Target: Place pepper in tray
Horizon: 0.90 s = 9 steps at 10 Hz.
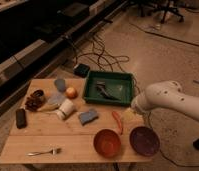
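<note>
Now, landmark: the dark green tray [108, 74], at the far right of the wooden surface [43, 135].
Pepper: red-orange and slender, it lies flat on the surface just in front of the tray's right front corner, outside the tray.
Tool: the tool [129, 114] sits at the end of the white arm [165, 96], well above the table by the tray's right front corner and just right of the pepper.
Tool state: cannot tell whether it is apart or together; it does not touch the pepper.
Tray contents: a dark object [104, 91] of unclear kind.
Orange bowl [107, 142]: nearer the camera than the tray, in front of the pepper.
Purple bowl [144, 141]: in front of the tray's right end.
Round fruit [71, 92]: just left of the tray.
White cup [66, 109]: left of and in front of the tray, on its side.
Fork [43, 151]: well apart from the tray, at the near left.
</note>
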Each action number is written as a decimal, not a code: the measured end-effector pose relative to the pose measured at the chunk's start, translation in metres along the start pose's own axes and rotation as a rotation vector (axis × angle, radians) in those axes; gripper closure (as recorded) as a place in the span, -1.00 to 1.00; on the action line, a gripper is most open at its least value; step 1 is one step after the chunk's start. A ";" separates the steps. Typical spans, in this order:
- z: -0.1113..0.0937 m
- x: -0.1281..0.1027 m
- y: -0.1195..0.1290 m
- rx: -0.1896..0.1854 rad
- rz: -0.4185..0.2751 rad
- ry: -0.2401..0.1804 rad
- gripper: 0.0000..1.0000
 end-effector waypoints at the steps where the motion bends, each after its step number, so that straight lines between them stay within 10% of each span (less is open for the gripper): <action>1: 0.004 -0.005 -0.001 -0.009 -0.027 -0.020 -0.60; 9: 0.049 -0.011 -0.009 -0.087 -0.080 -0.051 -0.60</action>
